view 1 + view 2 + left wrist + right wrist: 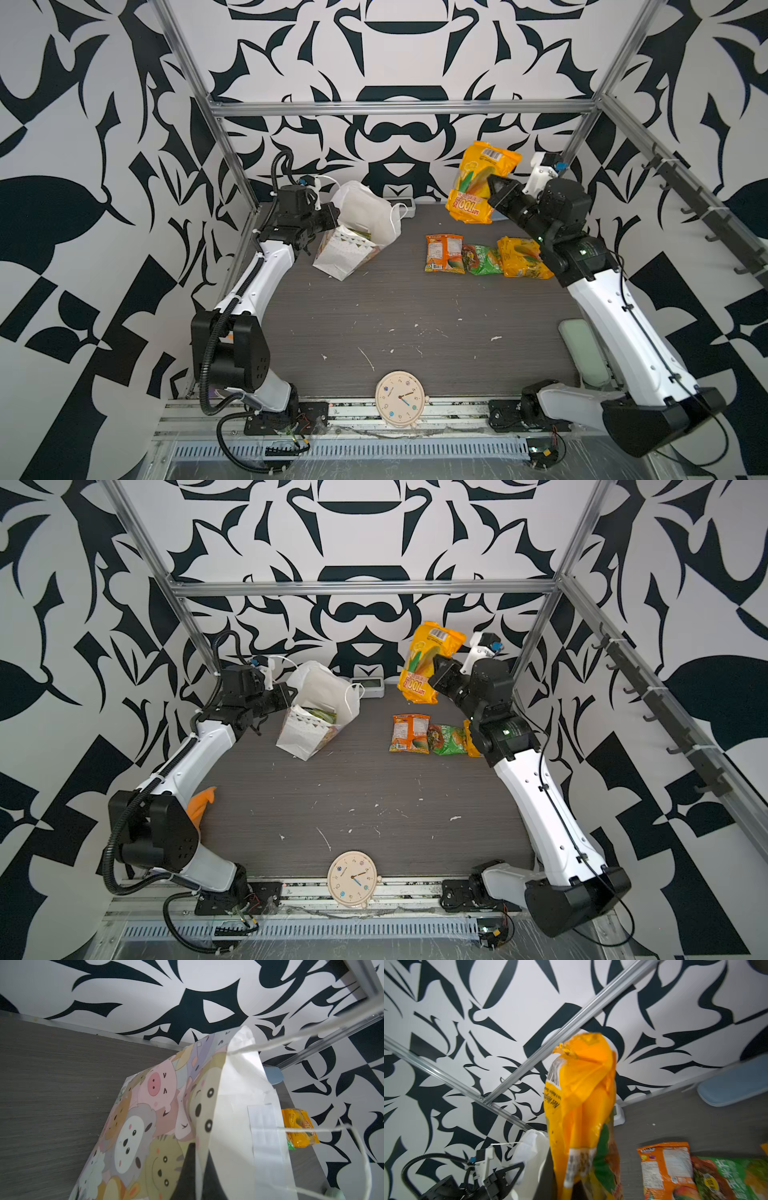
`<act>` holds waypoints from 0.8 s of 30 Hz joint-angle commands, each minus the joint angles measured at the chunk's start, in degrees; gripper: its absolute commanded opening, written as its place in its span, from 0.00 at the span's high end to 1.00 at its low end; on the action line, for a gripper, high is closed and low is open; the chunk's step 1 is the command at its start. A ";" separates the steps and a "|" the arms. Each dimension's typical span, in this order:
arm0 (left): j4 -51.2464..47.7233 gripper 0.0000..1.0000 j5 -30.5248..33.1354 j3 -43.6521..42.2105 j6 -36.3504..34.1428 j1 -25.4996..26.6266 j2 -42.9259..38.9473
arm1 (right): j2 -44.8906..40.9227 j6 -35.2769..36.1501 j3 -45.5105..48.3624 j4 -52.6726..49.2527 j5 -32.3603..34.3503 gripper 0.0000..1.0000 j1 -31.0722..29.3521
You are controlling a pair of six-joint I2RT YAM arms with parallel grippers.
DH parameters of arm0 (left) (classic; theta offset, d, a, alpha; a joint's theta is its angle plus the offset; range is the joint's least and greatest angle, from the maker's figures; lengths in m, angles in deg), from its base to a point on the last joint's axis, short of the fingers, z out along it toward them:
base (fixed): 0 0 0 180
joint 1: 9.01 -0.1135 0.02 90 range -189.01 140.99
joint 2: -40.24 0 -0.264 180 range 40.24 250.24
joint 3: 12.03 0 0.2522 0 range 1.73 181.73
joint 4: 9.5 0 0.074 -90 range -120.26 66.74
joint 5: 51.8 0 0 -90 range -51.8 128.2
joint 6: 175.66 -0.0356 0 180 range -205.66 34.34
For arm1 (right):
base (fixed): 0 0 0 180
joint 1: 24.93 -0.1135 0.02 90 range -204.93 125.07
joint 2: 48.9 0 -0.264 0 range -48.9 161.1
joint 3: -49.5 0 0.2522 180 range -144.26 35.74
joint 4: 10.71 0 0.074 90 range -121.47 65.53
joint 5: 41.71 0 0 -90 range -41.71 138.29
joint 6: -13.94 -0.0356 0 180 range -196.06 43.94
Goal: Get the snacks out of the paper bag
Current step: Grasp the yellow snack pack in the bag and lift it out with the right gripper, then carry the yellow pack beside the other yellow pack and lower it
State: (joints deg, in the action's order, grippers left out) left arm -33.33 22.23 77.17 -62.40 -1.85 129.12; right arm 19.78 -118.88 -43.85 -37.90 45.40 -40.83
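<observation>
The white paper bag [353, 249] [309, 729] leans at the back left of the table with its mouth open. A green packet [323, 717] shows inside it. My left gripper [334, 214] [200, 1151] is shut on the bag's upper wall [234, 1105], with the paper pinched between its jaws. My right gripper [496, 185] [438, 663] [564, 1184] is shut on a yellow-orange snack packet [478, 178] [581, 1095] and holds it high above the table's back right. Three snacks lie in a row below it: orange [444, 252], green [482, 259], yellow [521, 257].
A round cream clock [400, 399] lies at the table's front edge. A small white device [368, 686] sits against the back wall. An orange plush [201, 802] peeks out beside the left arm. A pale green pad [582, 353] lies at the right edge. Metal frame posts [232, 158] ring the table.
</observation>
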 commanded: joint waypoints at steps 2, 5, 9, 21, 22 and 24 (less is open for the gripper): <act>2.77 1.00 -2.58 -3.31 2.13 -3.44 -3.52 | -4.97 -2.76 9.84 1.12 1.57 1.00 2.22; 1.77 1.00 -2.82 -4.67 1.31 -5.43 -4.41 | -7.85 -4.40 18.97 -0.06 1.45 1.00 4.10; 1.17 1.00 -2.92 -6.58 0.73 -7.53 -4.97 | -10.63 -5.32 26.05 -2.75 3.05 1.00 5.93; 0.20 1.00 -4.36 -9.62 0.88 -8.64 -5.55 | -11.56 -11.41 32.93 -5.99 6.12 1.00 11.09; 0.60 1.00 -4.46 -9.99 1.07 -8.65 -5.63 | -11.71 -12.52 33.82 -5.55 5.91 1.00 12.15; 0.41 1.00 -3.85 -10.37 0.76 -8.65 -6.06 | -12.14 -14.47 35.46 -5.03 5.78 1.00 14.32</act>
State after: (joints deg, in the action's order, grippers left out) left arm -31.27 19.34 68.58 -61.94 -10.52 124.40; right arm 9.79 -129.03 -9.19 -48.30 49.62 -28.61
